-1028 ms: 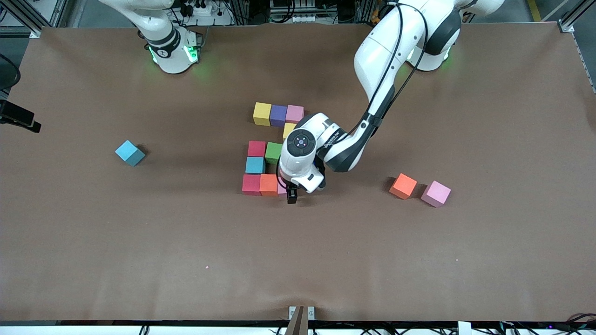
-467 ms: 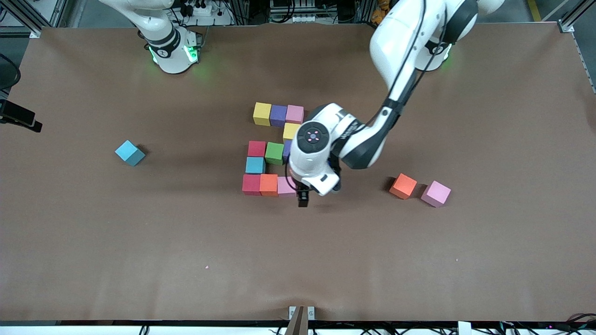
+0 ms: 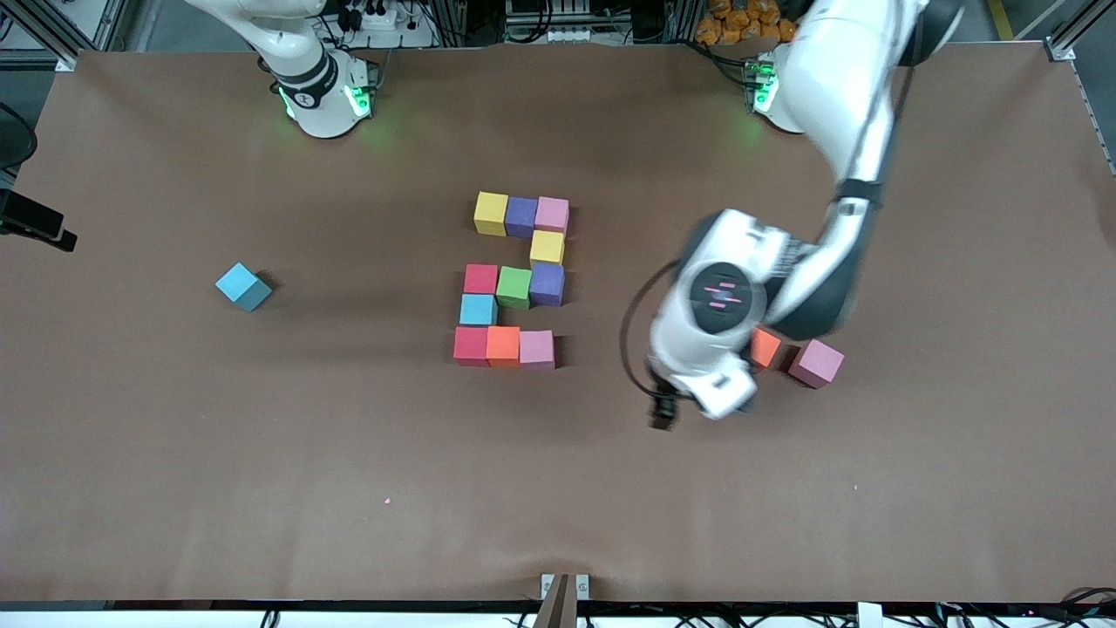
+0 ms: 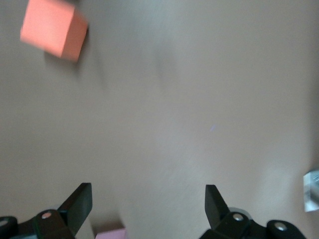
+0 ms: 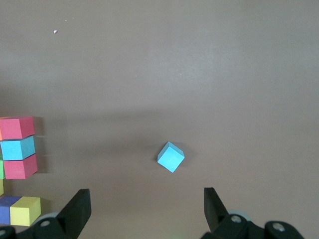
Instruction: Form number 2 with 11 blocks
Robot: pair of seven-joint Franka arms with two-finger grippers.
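Note:
The number 2 [image 3: 514,283] lies in the middle of the table, built of blocks: yellow [image 3: 491,214], purple and pink on its farthest row, down to red, orange and pink [image 3: 536,349] nearest the front camera. My left gripper [image 3: 663,417] [image 4: 148,201] moves open and empty over bare table, beside a loose orange block [image 3: 765,347] [image 4: 54,32] that its hand partly covers. My right gripper [image 5: 144,204] waits high up, open and empty, over a loose light blue block [image 5: 170,157] [image 3: 243,286]. The number's red and light blue blocks [image 5: 17,148] show at the edge of the right wrist view.
A loose pink block [image 3: 816,363] sits next to the orange one toward the left arm's end. A pink block's edge [image 4: 110,234] shows low between the left fingers. The brown table [image 3: 261,453] is bare toward the front camera.
My left gripper has moved off the pink block at the number's nearest row and swung toward the left arm's end, still moving over the table beside the loose orange block. No block has moved.

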